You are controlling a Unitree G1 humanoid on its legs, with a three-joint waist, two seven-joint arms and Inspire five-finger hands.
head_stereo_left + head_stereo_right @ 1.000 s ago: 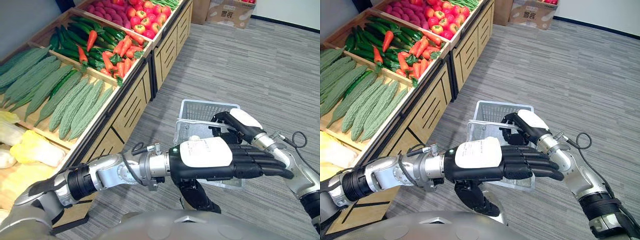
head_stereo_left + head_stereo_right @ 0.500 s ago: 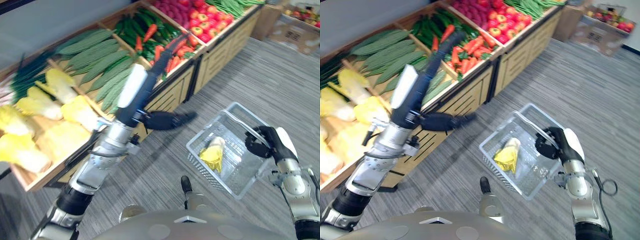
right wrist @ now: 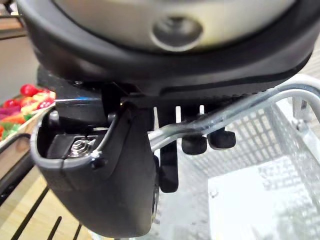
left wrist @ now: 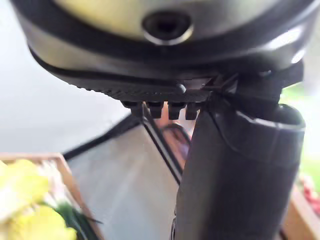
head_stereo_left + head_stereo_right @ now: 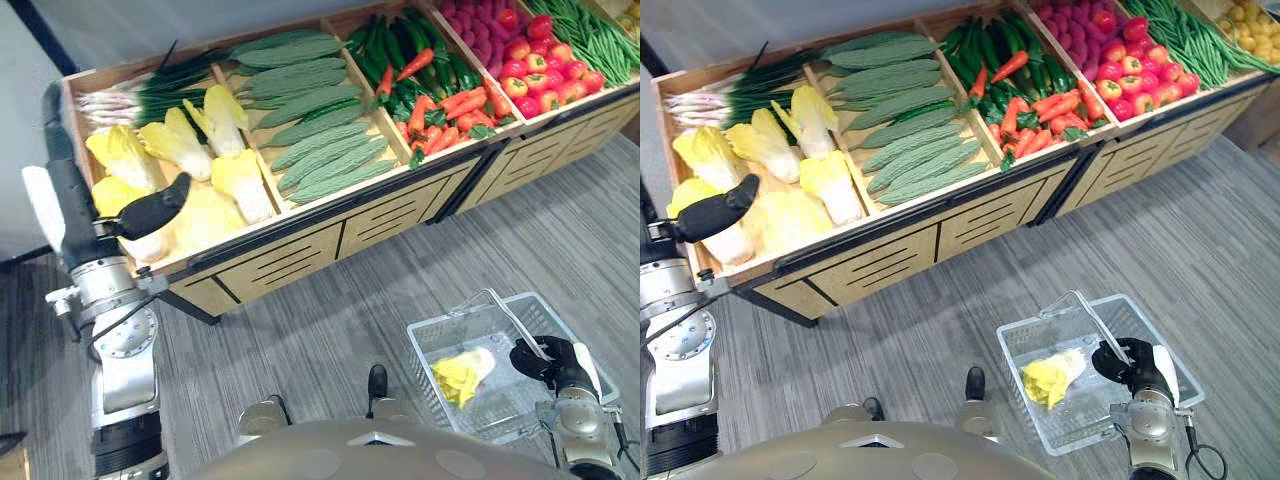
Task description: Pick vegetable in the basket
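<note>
While gripping the basket [image 5: 420, 345] by its handle [image 5: 505, 310] in the curled right hand [image 5: 545, 360], hovers the straight-fingered, empty left hand [image 5: 152, 208] over the shelf's [image 5: 300, 250] cabbages [image 5: 212, 215], swinging back after putting a cabbage in the basket. Next calls for drawing that open hand back from the shelf. Carries one cabbage [image 5: 462, 372] in the basket, lying slantwise, pale stem toward the right hand, leaves away.
</note>
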